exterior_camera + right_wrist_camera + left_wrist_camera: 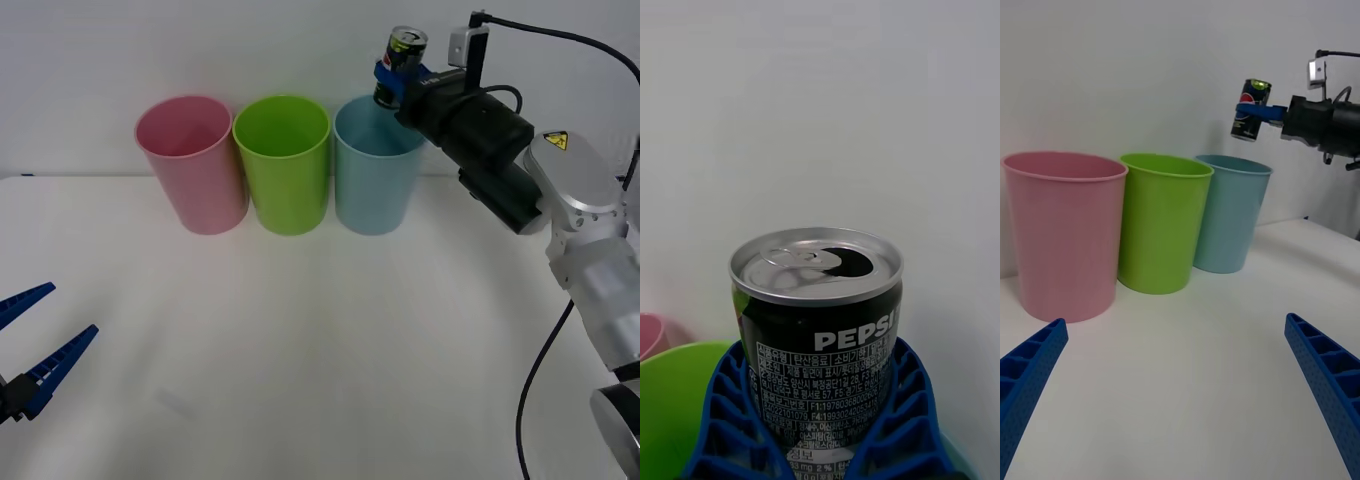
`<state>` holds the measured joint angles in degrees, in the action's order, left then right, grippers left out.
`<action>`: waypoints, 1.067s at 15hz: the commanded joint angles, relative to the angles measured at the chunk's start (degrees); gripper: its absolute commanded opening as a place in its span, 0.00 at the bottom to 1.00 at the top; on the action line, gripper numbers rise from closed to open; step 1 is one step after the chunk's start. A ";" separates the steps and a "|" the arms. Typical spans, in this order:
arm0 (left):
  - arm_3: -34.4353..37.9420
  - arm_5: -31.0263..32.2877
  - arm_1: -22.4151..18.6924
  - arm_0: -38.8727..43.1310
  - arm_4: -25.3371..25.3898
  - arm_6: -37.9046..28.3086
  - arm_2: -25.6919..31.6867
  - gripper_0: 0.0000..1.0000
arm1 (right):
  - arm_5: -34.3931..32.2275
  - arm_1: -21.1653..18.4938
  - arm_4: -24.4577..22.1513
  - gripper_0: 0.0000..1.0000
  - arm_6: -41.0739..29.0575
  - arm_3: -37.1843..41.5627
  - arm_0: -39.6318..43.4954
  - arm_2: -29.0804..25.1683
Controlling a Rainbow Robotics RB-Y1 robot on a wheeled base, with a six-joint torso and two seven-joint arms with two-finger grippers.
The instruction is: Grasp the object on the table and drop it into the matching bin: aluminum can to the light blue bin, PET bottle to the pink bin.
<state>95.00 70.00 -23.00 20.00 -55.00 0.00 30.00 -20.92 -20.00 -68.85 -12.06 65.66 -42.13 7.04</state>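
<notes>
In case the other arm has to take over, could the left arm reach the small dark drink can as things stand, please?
Probably not: the small dark drink can is clamped in the right gripper above the light blue plastic bin, far across the table from the open left gripper.

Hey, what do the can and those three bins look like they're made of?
The can, held in the right gripper above the light blue bin, looks like aluminum: a bright brushed silver top with pull-tab, glossy dark printed wall. The light blue bin, the lime green bin and the pink bin look like smooth molded plastic, uniformly coloured with thin rims and a soft sheen.
</notes>
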 commanded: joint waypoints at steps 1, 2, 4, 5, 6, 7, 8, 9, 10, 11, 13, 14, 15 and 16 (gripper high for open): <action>0.00 0.00 0.00 0.00 0.00 0.00 0.00 1.00 | 0.53 0.66 -0.23 0.00 0.64 -0.44 -0.32 -0.01; 0.00 0.00 0.00 0.00 0.00 0.00 0.00 1.00 | 0.53 0.92 -0.41 0.00 0.81 -0.35 -0.24 0.08; 0.00 0.00 0.00 0.00 0.00 0.00 0.00 1.00 | 0.53 1.01 -0.41 0.00 1.08 -0.44 -0.24 0.17; 0.00 0.00 0.00 0.00 0.00 0.00 0.00 1.00 | 0.53 1.10 -0.41 0.00 1.17 -0.44 -0.32 0.08; 0.00 0.00 0.00 0.00 0.00 0.00 0.00 1.00 | 0.53 1.01 -0.41 0.00 1.25 -0.44 -0.24 0.17; 0.00 0.00 0.00 0.00 0.00 0.00 0.00 1.00 | 0.53 1.01 -0.41 0.16 1.60 -0.44 -0.24 0.08; 0.00 0.00 0.00 0.00 0.00 0.00 0.00 1.00 | 0.53 1.01 -0.41 0.80 1.87 -0.44 -0.32 0.17; 0.00 0.00 0.00 0.00 0.00 0.00 0.00 1.00 | 0.53 1.01 -0.41 1.00 2.04 -0.44 -0.32 0.08; 0.00 0.00 0.00 0.00 0.00 0.00 0.00 1.00 | 0.53 1.01 -0.41 1.00 2.31 -0.44 -0.24 0.08; 0.00 0.00 0.00 0.00 0.00 0.00 0.00 1.00 | 0.53 1.01 -0.41 1.00 2.48 -0.35 -0.15 0.08; 0.00 0.00 0.00 0.00 0.00 0.00 0.00 1.00 | 0.53 1.01 -0.41 1.00 2.75 -0.44 0.03 0.08; 0.00 0.00 0.00 0.00 0.00 0.00 0.00 1.00 | 0.53 1.01 -0.41 1.00 2.83 -0.44 0.03 -0.01; 0.00 0.00 0.00 0.00 0.00 0.00 0.00 1.00 | 0.44 0.92 0.03 1.00 2.92 -0.44 0.20 -0.01; 0.00 0.00 0.00 0.00 0.00 0.00 0.00 1.00 | 0.09 0.75 0.21 1.00 3.01 -0.44 0.29 -0.01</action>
<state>95.00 70.00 -23.00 20.00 -55.00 0.00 30.00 -20.59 -19.13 -68.83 -9.12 65.22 -41.91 7.04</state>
